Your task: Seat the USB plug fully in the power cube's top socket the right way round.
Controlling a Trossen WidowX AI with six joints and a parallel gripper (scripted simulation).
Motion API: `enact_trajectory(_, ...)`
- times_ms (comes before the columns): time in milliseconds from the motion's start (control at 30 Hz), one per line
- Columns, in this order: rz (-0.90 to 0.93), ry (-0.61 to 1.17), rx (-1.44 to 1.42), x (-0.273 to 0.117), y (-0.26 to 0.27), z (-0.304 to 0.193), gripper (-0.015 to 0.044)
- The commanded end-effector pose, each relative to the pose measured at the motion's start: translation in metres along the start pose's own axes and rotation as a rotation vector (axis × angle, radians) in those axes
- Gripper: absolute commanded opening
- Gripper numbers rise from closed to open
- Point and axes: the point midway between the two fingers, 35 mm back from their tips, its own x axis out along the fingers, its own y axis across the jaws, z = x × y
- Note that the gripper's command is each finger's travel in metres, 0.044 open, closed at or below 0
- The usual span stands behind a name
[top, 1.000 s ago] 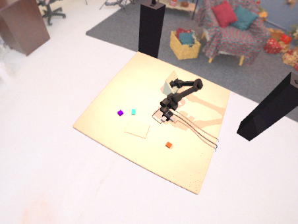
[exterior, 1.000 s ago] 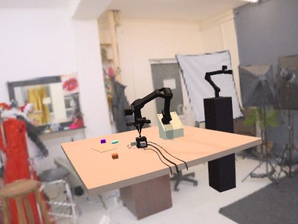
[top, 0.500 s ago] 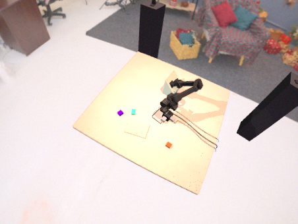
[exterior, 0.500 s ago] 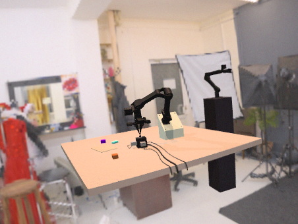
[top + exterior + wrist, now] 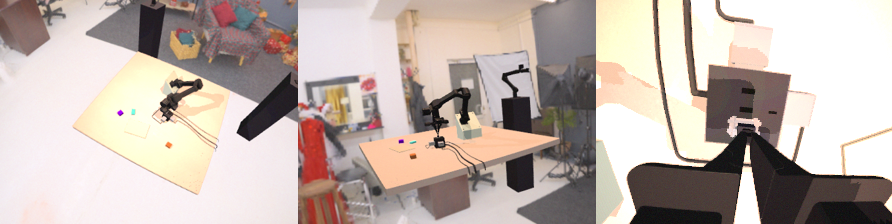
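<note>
The power cube (image 5: 169, 115) (image 5: 439, 142) (image 5: 725, 102) is a dark block on the table, with slots in its top. My gripper (image 5: 438, 135) (image 5: 747, 137) points down at its top and is shut on the USB plug. The fingertips meet at the pale-rimmed socket (image 5: 730, 125) near the cube's edge in the wrist view. Only a small dark part of the plug (image 5: 746, 127) shows at the fingertips, inside the pale rim. The fingers hide the rest, so its depth and which way round it is cannot be told.
Pale blocks (image 5: 754, 40) (image 5: 800, 109) adjoin the cube's sides. Dark cables (image 5: 461, 159) (image 5: 687, 45) run from it across the table. Purple (image 5: 120, 112), teal (image 5: 133, 112) and orange (image 5: 169, 145) blocks lie apart. A pale green sloped box (image 5: 470, 133) stands by the arm's base.
</note>
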Motion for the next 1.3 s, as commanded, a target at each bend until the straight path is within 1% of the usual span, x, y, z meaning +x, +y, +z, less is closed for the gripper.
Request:
enact_trajectory(0, 0.004, 0.000, -0.001, 0.0024, 0.0010, -0.0002, 0.0000)
enact_trajectory(333, 0.004, 0.000, -0.001, 0.0024, 0.0010, -0.0002, 0.0000)
enact_trajectory(433, 0.000, 0.000, 0.000, 0.0001, -0.0001, 0.0000, 0.0079)
enact_trajectory(467, 0.000, 0.000, 0.000, 0.0001, -0.0001, 0.0000, 0.0095)
enact_trajectory(1067, 0.001, 0.000, -0.001, 0.0004, 0.0001, 0.0003, 0.0095)
enact_trajectory(1267, 0.001, 0.000, 0.000, -0.0055, 0.0000, 0.0007, 0.0095)
